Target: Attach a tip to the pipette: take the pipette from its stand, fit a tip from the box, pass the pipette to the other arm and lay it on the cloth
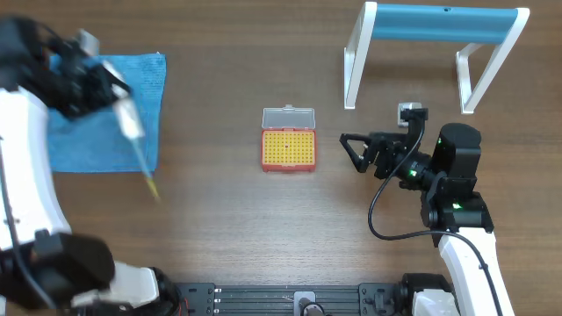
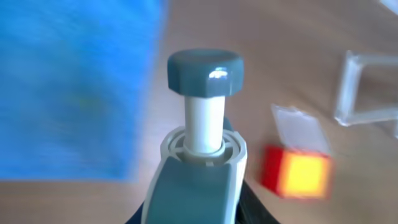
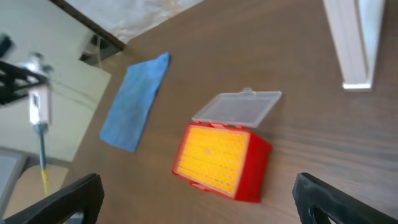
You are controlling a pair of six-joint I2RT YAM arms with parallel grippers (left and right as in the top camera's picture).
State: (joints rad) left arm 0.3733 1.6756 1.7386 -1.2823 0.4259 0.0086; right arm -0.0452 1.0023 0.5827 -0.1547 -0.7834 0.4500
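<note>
So the left gripper [image 1: 104,86] is clamped around the grey-and-white plastic pipette [image 1: 130,120], which hangs tilted off it in the air, with the thin yellow tip [image 1: 151,183] on the end farthest from the fingers. The blue square cloth [image 1: 83,149] is right below that gripper, and the pipette isn't lying on it yet. On the left wrist cam the grey plunger knob [image 2: 205,65] sits just ahead of the gripper. The right gripper [image 1: 353,154] is spread wide open with nothing in it. The red plastic tip box [image 1: 288,151], clear lid flipped back, is just in front of its fingers. The white-legged, blue-topped stand [image 1: 439,22] is off to its side on the brown wooden table [image 1: 263,237].
</note>
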